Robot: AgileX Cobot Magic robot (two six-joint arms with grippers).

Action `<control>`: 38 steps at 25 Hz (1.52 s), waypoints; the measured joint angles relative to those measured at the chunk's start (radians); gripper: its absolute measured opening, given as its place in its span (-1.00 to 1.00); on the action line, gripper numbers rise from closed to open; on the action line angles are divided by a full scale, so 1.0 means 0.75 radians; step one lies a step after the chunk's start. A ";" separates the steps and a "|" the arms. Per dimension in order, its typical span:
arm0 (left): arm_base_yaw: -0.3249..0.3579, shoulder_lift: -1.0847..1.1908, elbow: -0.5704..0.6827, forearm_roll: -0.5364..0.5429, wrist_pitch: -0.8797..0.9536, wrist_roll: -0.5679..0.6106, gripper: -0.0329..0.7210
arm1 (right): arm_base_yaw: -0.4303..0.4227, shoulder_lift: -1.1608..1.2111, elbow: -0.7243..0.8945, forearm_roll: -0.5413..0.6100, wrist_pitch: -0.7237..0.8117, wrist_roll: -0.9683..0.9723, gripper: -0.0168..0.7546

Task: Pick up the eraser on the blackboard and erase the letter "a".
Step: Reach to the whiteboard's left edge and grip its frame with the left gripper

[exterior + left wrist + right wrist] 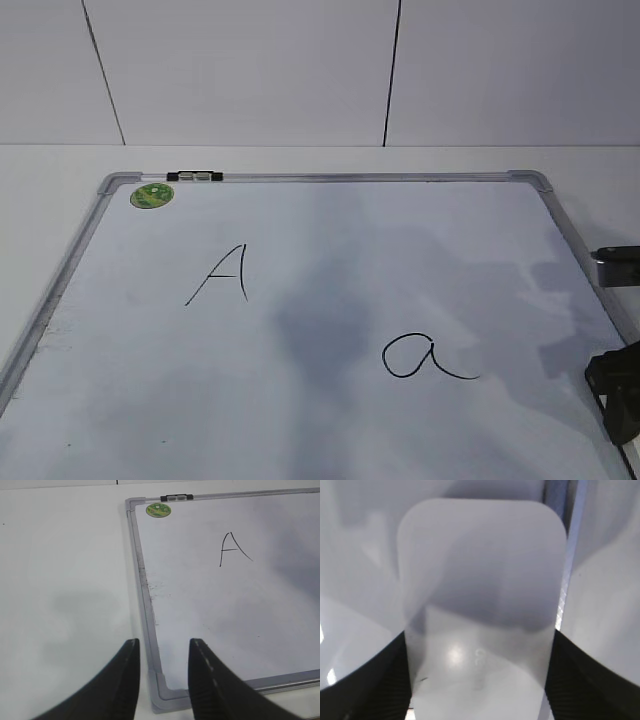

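Two letters stand unerased on the blackboard (540, 190) in the exterior view: the capital "A" (222, 274) and, nearer the table's right edge, the letter "a" (425, 357); we see the right gripper (618, 395) only partly at that edge. In the left wrist view, the left gripper (164, 672) hangs idle over the board's near left corner, jaws apart. In the right wrist view, we see the eraser (480, 605) filling the frame between the fingers (360, 685), seemingly clamped. We judge pickup underway, erasing not begun.
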 joint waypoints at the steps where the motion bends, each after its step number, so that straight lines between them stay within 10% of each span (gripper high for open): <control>1: 0.000 0.000 0.000 0.000 0.000 0.000 -0.24 | 0.000 0.000 0.000 0.000 0.000 0.000 0.51; 25: 0.000 0.021 -0.003 -0.016 -0.003 0.000 -0.20 | 0.000 -0.308 0.000 0.008 0.050 0.000 0.51; 38: -0.002 0.603 -0.047 -0.061 -0.275 0.000 -0.18 | 0.000 -0.386 0.000 0.064 0.083 -0.005 0.51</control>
